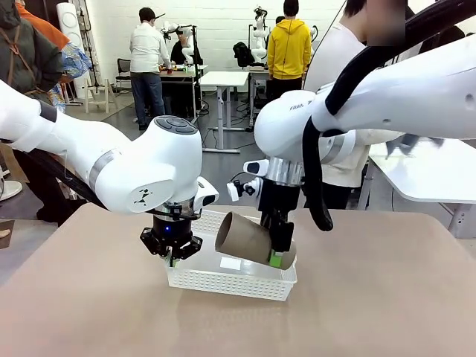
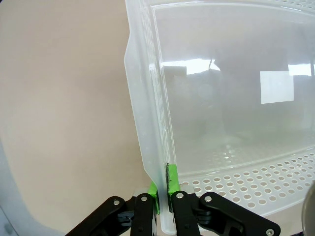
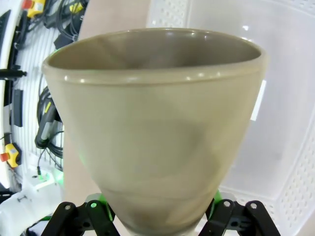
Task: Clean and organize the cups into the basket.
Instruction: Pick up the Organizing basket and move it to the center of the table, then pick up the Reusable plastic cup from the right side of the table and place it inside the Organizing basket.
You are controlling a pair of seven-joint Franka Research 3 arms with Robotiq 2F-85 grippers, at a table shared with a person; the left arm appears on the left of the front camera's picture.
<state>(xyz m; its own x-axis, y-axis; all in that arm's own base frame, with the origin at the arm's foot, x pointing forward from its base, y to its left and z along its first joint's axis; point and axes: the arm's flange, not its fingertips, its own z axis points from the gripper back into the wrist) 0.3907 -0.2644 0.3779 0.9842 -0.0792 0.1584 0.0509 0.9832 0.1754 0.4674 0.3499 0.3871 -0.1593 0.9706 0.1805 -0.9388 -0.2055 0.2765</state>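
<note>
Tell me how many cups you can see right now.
1. A tan cup is held tilted, mouth toward the robot's left, in the right gripper just above the basket. Other cups may be hidden from these views.

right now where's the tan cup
In the front view, mid-table, the tan cup hangs tilted in the right pincer, over the white basket, whose left rim the left pincer clamps.

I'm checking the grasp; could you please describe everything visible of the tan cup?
The tan cup is a tall, tapered, handle-less tumbler, glossy, with a rounded rim and empty inside. It lies tilted nearly on its side, mouth toward the robot's left, over the white basket. The right gripper clamps its narrow base end.
</note>
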